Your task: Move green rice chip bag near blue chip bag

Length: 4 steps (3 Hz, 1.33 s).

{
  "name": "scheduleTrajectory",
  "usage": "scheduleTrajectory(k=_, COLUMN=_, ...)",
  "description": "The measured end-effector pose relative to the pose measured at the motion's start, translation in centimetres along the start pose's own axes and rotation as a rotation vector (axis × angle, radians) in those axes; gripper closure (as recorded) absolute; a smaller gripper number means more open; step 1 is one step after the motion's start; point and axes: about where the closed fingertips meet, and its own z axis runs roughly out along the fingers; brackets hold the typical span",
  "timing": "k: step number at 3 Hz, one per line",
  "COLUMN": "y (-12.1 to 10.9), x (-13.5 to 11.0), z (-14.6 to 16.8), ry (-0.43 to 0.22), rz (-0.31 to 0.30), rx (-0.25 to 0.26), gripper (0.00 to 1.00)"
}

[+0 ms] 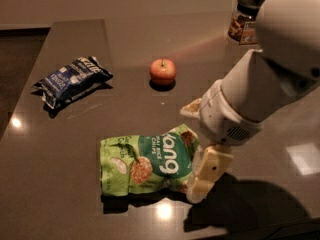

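Cream gripper [194,151] at green rice chip bag [142,165]

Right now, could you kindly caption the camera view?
Gripper at right end of green bag; blue bag, apple beyond.

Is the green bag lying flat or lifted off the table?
The green bag lies flat on the table, label up; the gripper straddles one end, fingers open.

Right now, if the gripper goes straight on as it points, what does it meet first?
Most likely the green rice chip bag: the gripper is at the bag's right end, open, pointing down and left onto it. Depth is unclear; it may already touch.
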Motion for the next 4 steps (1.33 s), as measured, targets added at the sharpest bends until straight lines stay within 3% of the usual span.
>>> scheduleTrajectory(k=1, y=1.4, x=-2.9, z=3.1, ry=-0.007, rz=-0.039, rx=-0.028, gripper=0.0)
scheduleTrajectory(k=3, y=1.0, x=-6.5, z=4.6, ry=-0.008, rz=-0.047, rx=-0.012, gripper=0.45)
scheduleTrajectory(k=4, y=-0.1, x=-8.6, z=3.9, ry=0.002, rz=-0.072, rx=0.015, gripper=0.76)
